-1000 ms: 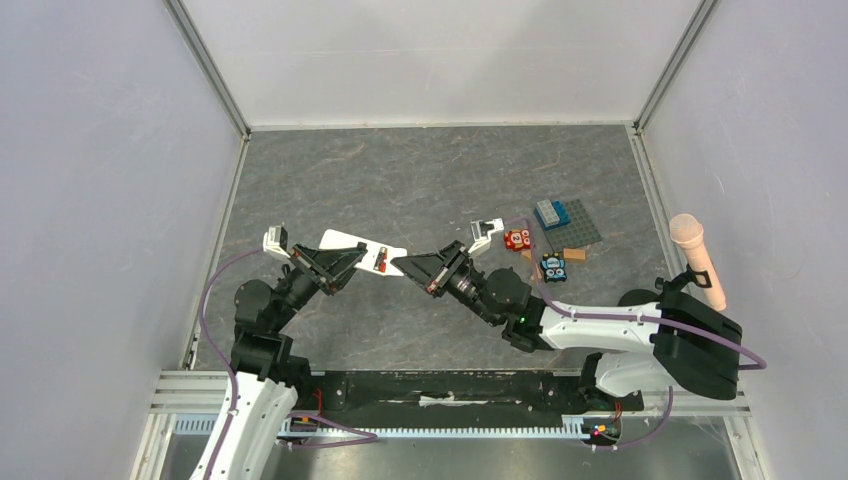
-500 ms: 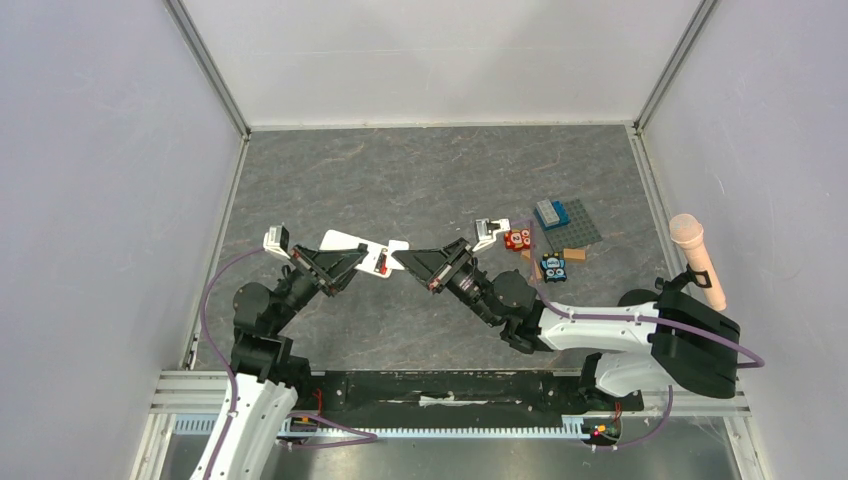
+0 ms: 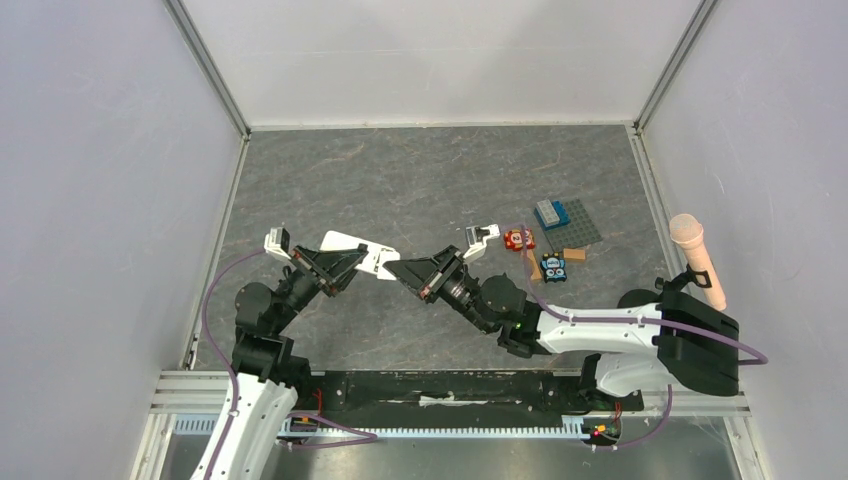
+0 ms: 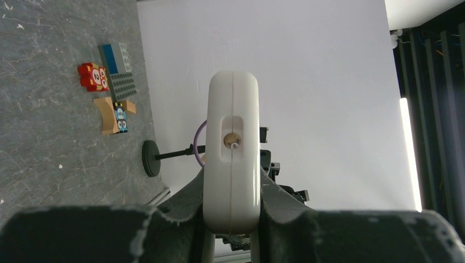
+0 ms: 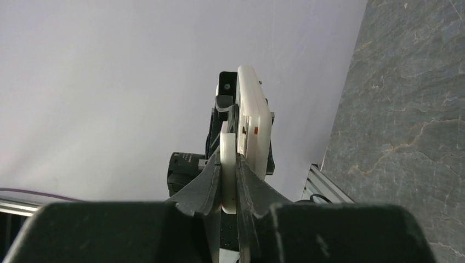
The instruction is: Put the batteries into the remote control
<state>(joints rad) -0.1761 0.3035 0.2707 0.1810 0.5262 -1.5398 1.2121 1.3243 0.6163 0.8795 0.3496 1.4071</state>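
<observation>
Over on the left, the left gripper (image 3: 356, 257) is clamped tight on the remote control (image 3: 346, 240), holding the white bar up off the grey table (image 3: 420, 170) with its length pointing toward the other arm. From the left wrist view the remote comes end-on, standing on edge, pinched by its two broad faces between the dark fingers (image 4: 189, 197), with a small recessed window in the end facing the camera. Just to its right, the right gripper (image 3: 394, 267) reaches in from the opposite side. Its jaws are nearly together on a thin white piece (image 5: 227, 164), held on edge right beside the remote and seemingly touching it. A small orange-red spot (image 5: 255, 130) shows on the remote's face in the right wrist view. It may be one of the batteries sitting in the bay, but the view is too tight to be sure, and the dark one I cannot make out. Further right on the table lie a red block (image 3: 518, 239), a blue block (image 3: 553, 267) next to a tan piece (image 3: 573, 254), and a grey studded plate (image 3: 580, 226) carrying a blue brick (image 3: 548, 212). At the far right a microphone (image 3: 690, 238) with a pale pink head sits tilted near the wall.
</observation>
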